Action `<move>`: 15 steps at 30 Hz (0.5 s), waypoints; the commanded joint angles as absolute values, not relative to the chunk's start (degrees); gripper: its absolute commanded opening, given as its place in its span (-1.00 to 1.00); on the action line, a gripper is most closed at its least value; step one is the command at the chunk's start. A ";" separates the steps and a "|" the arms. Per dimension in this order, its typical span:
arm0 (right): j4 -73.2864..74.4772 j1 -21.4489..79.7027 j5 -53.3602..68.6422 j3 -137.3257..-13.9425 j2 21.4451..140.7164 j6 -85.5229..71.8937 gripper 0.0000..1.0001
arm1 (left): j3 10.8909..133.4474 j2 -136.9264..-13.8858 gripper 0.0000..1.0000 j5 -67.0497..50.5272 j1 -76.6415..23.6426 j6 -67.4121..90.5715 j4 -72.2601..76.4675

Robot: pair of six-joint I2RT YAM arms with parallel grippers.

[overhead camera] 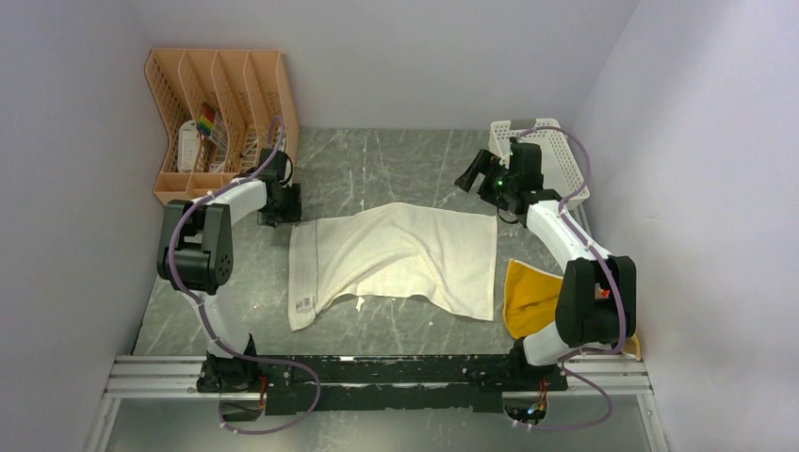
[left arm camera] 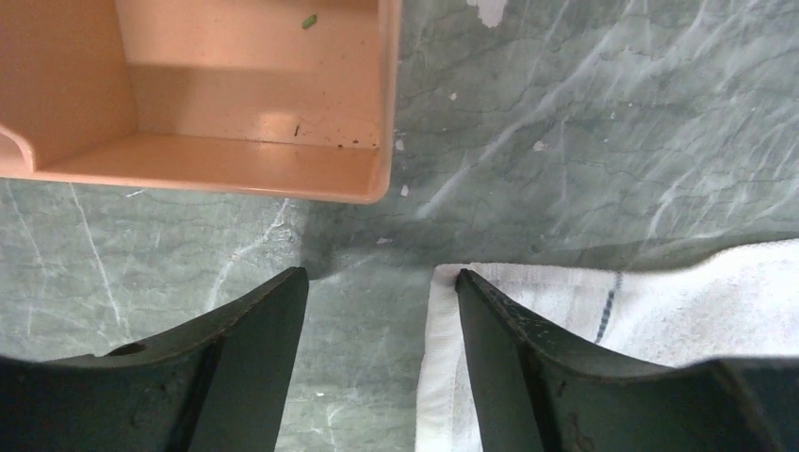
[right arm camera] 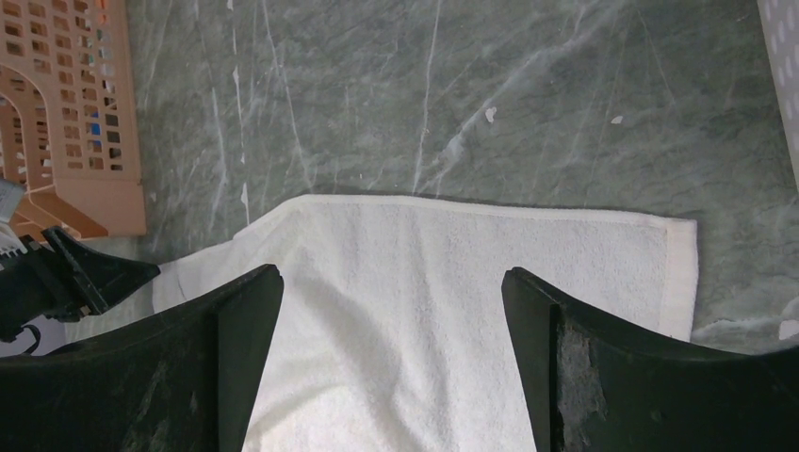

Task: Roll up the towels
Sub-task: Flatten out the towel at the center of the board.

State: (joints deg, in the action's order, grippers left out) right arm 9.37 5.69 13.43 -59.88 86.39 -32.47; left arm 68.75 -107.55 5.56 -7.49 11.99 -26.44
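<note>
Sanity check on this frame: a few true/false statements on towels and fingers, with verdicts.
1. The white towel lies spread out on the table, not rolled. True.
2. The left fingers are clamped on the white towel's corner. False: they stand open at its far left corner, gripping nothing.
3. The yellow towel lies beside the right arm, to the right of the white towel. True.
4. The right fingers hold the yellow towel. False: they are open and empty, above the white towel's far right corner.
5. A peach organizer stands at the far left of the table. True.
</note>
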 commanded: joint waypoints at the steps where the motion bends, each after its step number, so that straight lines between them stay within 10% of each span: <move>1: 9.53 5.63 12.43 -59.25 84.78 -31.56 0.77 | 67.03 -108.83 0.49 4.80 -9.23 11.94 -26.88; 15: 9.57 5.60 12.73 -58.54 84.17 -31.55 0.77 | 66.76 -103.98 0.59 1.14 -6.73 16.98 -24.89</move>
